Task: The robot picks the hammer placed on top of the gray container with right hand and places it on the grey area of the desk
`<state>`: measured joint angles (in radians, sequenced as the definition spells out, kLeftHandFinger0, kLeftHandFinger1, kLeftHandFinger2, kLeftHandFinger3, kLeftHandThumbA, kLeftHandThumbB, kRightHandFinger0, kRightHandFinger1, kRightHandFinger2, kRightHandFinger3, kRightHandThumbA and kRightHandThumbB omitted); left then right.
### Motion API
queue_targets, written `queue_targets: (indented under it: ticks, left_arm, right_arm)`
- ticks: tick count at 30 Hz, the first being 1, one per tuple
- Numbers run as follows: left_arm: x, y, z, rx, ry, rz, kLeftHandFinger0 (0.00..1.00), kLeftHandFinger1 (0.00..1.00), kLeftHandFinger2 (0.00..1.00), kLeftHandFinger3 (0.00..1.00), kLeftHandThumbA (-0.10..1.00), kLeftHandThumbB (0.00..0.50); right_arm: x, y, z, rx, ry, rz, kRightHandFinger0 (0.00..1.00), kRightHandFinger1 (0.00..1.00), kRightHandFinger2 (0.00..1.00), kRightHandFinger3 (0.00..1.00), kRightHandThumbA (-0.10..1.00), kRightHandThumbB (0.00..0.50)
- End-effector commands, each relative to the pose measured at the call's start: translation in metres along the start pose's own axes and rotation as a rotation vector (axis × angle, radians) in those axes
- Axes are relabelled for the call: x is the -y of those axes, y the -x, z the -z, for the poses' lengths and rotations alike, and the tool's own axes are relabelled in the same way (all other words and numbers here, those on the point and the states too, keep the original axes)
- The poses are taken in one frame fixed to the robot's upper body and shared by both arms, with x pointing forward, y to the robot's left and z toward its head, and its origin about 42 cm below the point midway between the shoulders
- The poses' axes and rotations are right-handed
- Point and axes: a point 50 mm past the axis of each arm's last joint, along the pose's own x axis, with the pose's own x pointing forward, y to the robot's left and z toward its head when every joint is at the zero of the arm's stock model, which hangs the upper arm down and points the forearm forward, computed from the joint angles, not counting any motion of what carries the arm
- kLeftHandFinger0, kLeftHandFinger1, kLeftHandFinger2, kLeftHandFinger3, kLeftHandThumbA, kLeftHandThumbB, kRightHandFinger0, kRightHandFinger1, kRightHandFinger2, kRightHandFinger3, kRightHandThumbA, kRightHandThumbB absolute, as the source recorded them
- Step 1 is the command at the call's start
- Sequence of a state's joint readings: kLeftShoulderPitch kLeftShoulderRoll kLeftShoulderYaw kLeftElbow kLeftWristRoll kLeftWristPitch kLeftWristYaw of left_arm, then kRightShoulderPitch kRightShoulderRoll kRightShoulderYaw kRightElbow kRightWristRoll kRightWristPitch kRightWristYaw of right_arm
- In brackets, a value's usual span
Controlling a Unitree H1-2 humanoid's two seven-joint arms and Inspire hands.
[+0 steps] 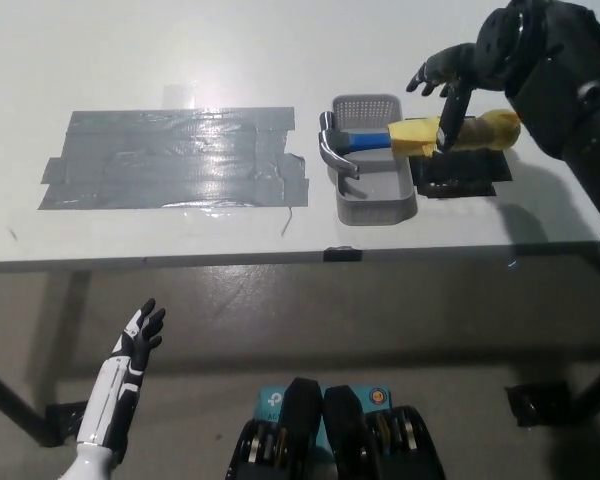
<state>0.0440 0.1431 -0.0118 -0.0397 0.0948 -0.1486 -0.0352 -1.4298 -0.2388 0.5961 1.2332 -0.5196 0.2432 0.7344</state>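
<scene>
Now the black right hand hangs over the hammer's yellow handle, fingers spread, holding nothing. The hammer lies across the gray container, handle sticking out so it is easy to grab. The white left hand rests low, fingers apart.

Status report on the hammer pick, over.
Right hand open over the hammer handle, no grasp. Left hand open, low, below the desk edge. Hammer lies across the container rim. Nothing blocks the grey area.

left robot hand: low, fingers apart | right robot hand: raised, fingers spread
</scene>
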Motion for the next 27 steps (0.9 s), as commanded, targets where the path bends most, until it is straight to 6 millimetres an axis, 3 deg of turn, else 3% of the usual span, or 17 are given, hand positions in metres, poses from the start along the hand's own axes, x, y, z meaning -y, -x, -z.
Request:
queue_targets:
  ticks: [1,9,20,27]
  left_arm:
    - [-0.001,-0.005,-0.015,0.066,-0.004,0.022,1.00,1.00,1.00,1.00,1.00,0.225]
    - [-0.003,-0.006,-0.017,0.071,-0.008,0.027,1.00,1.00,1.00,1.00,1.00,0.231]
    - [-0.002,-0.005,-0.016,0.070,-0.010,0.030,1.00,1.00,1.00,1.00,1.00,0.228]
    - [-0.001,-0.006,-0.018,0.074,-0.003,0.026,1.00,1.00,1.00,1.00,1.00,0.229]
  right_arm:
    - [0.035,0.023,-0.016,0.007,0.065,0.098,1.00,1.00,1.00,1.00,1.00,0.394]
    - [0.022,0.012,-0.003,-0.033,0.064,0.076,1.00,1.00,1.00,1.00,1.00,0.352]
    - [0.004,-0.004,0.000,-0.043,0.009,0.101,1.00,1.00,1.00,1.00,1.00,0.362]
    - [0.004,-0.005,-0.007,-0.005,0.010,0.156,1.00,1.00,1.00,1.00,1.00,0.367]
